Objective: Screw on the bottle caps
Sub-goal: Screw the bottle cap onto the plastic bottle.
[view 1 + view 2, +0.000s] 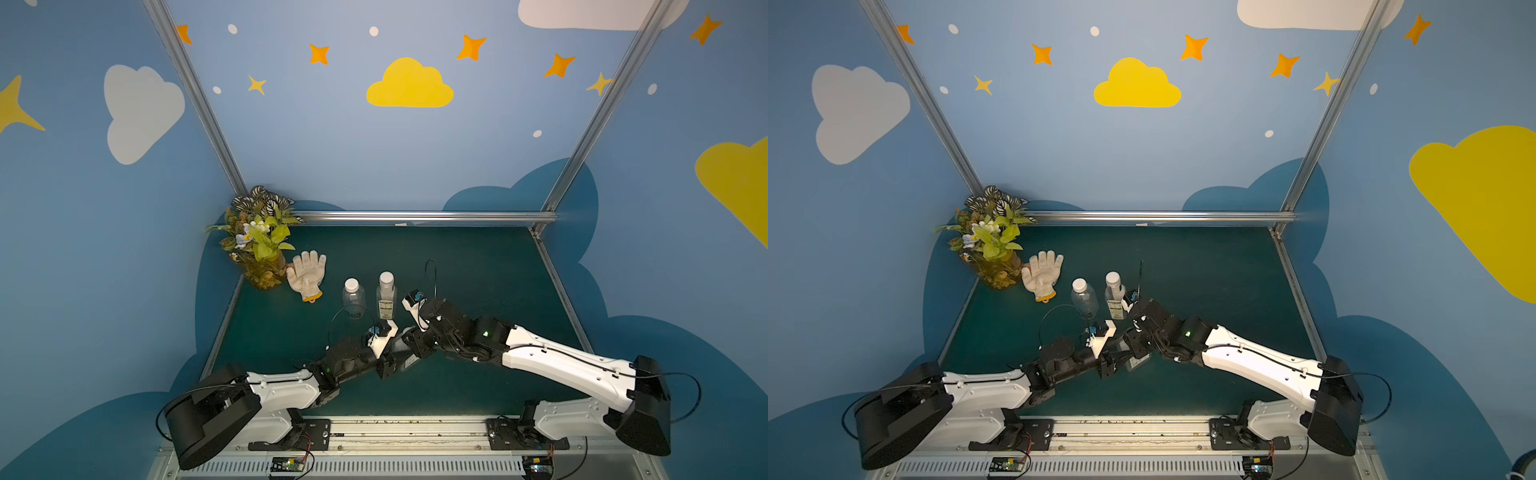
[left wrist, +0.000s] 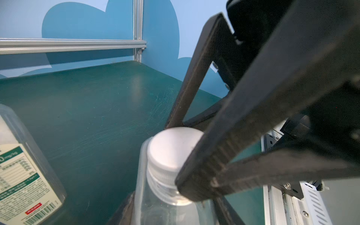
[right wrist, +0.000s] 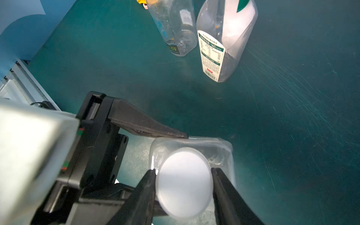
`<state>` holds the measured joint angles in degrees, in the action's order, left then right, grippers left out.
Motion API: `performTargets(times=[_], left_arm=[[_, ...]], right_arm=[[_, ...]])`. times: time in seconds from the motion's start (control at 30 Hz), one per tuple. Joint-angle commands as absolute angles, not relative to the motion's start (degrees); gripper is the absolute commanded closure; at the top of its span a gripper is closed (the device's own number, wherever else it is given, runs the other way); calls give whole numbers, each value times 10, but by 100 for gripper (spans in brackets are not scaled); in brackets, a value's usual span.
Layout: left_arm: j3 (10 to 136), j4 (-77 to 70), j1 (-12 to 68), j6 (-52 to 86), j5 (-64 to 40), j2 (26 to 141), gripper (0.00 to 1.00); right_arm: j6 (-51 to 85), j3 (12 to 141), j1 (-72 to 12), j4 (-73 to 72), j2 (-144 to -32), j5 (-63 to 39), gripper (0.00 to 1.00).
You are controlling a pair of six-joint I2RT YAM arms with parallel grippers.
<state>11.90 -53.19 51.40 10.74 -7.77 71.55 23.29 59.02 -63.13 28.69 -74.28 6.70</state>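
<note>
A wide flat-sided clear bottle (image 3: 221, 149) stands between both arms near the table's front middle. My left gripper (image 2: 173, 214) is shut on its body, and one left finger (image 3: 146, 124) presses its side. A white bottle cap (image 3: 184, 187) sits on its neck, and my right gripper (image 3: 183, 169) is shut on that cap (image 2: 169, 153) from above. In both top views the arms hide most of this bottle. Behind it stand a round plain bottle (image 1: 353, 297) and a slim labelled bottle (image 1: 386, 297), each with a white cap on.
A white knit glove (image 1: 307, 274) lies at the back left beside a potted plant (image 1: 257, 241) in the corner. Aluminium rails (image 1: 415, 216) edge the green table (image 1: 478, 270).
</note>
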Motion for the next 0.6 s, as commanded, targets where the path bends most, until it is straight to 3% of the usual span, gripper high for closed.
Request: performTargets(times=[0.0,0.57], left_arm=[[124,-500,515,112,-80,718,90],[127,-497,515,110,-84,721,90]], right_arm=[[223,592,-642,301,-744,79,50],[217,607,-657,313,-756,96,47]])
